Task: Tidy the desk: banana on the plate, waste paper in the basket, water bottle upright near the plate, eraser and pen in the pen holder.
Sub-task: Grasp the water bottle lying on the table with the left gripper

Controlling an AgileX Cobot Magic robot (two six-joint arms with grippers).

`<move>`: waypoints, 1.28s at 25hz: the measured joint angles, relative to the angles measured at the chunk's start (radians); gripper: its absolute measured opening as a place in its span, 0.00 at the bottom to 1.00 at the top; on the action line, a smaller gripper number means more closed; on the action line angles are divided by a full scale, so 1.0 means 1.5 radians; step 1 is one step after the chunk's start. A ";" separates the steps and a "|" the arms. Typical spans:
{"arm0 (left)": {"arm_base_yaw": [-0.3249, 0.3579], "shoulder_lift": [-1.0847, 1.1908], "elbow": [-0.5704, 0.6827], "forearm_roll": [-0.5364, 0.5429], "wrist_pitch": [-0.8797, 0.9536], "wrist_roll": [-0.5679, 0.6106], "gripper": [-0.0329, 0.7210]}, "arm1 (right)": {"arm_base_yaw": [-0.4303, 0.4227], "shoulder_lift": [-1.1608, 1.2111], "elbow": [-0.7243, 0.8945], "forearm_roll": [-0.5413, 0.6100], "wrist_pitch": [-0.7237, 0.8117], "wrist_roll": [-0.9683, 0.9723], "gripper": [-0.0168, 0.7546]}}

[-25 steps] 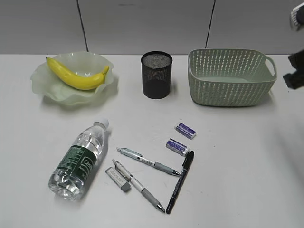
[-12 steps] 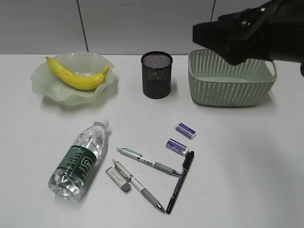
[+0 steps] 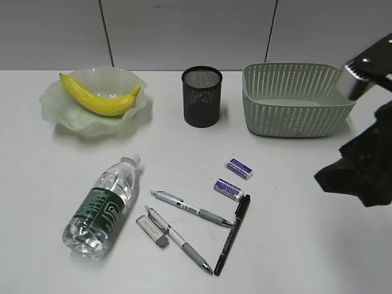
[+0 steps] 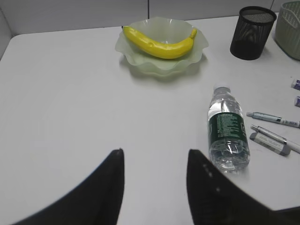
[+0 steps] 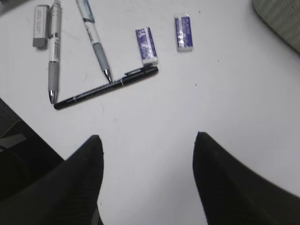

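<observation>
1. Water bottle (image 3: 102, 207) lies flat on the desk (image 3: 306, 245), below the plate (image 3: 61, 116).
2. Likely heavy, smooth, prone to rolling; grip mid-label.
3. Left gripper (image 4: 154, 187) and right gripper (image 5: 147, 183): jaws apart, empty.

yellow banana (image 3: 98, 98) curved in wavy green plate (image 3: 67, 119) at ten o'clock; water bottle (image 3: 103, 207) lying flat at seven o'clock.

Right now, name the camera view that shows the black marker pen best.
The right wrist view: the black marker pen lies whole and close, between an eraser and a grey pen's tip. The exterior view shows it whole but smaller. The left wrist view does not show it.
</observation>
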 joint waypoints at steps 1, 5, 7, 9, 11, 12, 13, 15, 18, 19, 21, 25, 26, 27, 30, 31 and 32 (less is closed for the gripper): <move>0.000 0.000 0.000 0.000 0.000 0.000 0.48 | 0.000 -0.017 0.000 -0.021 0.021 0.028 0.64; 0.000 0.000 0.000 0.000 0.000 0.000 0.48 | 0.000 -0.121 0.000 -0.079 0.092 0.158 0.64; 0.000 0.000 0.000 0.000 0.000 0.000 0.48 | 0.000 -0.183 0.007 -0.123 0.124 0.222 0.64; 0.000 0.000 0.000 0.000 0.000 0.000 0.48 | 0.000 -0.253 0.021 -0.156 0.154 0.258 0.64; 0.000 0.000 0.000 0.000 0.000 0.000 0.48 | 0.000 -0.306 0.039 -0.176 0.185 0.280 0.64; 0.000 0.000 0.000 0.000 0.000 0.000 0.48 | 0.000 -0.334 0.051 -0.179 0.197 0.287 0.64; 0.000 0.000 0.000 0.000 0.000 0.000 0.48 | 0.000 -0.364 0.064 -0.183 0.214 0.290 0.64; 0.000 0.000 0.000 0.000 0.000 0.000 0.48 | 0.000 -0.421 0.089 -0.183 0.243 0.295 0.64; 0.000 0.000 0.000 0.000 0.000 0.000 0.48 | 0.000 -0.507 0.115 -0.183 0.270 0.299 0.64; 0.000 0.000 0.000 0.000 0.000 0.000 0.47 | 0.000 -0.536 0.122 -0.183 0.271 0.304 0.64; 0.000 0.000 0.000 0.000 0.000 0.000 0.47 | 0.000 -0.590 0.136 -0.183 0.269 0.310 0.64; 0.000 -0.001 0.000 -0.001 0.000 0.000 0.47 | 0.000 -0.671 0.152 -0.183 0.258 0.310 0.64; 0.000 -0.001 0.000 -0.003 -0.001 0.000 0.46 | 0.000 -0.687 0.152 -0.183 0.256 0.310 0.64; 0.000 -0.001 0.000 -0.006 -0.001 0.000 0.46 | 0.000 -0.700 0.152 -0.183 0.253 0.310 0.64; 0.000 0.016 -0.004 -0.013 -0.010 0.000 0.46 | 0.000 -0.722 0.152 -0.183 0.253 0.314 0.64; 0.000 0.031 -0.008 -0.019 -0.021 0.000 0.46 | 0.000 -0.726 0.152 -0.183 0.253 0.310 0.64; 0.000 0.048 -0.013 -0.031 -0.039 0.003 0.46 | 0.000 -0.727 0.152 -0.183 0.253 0.310 0.64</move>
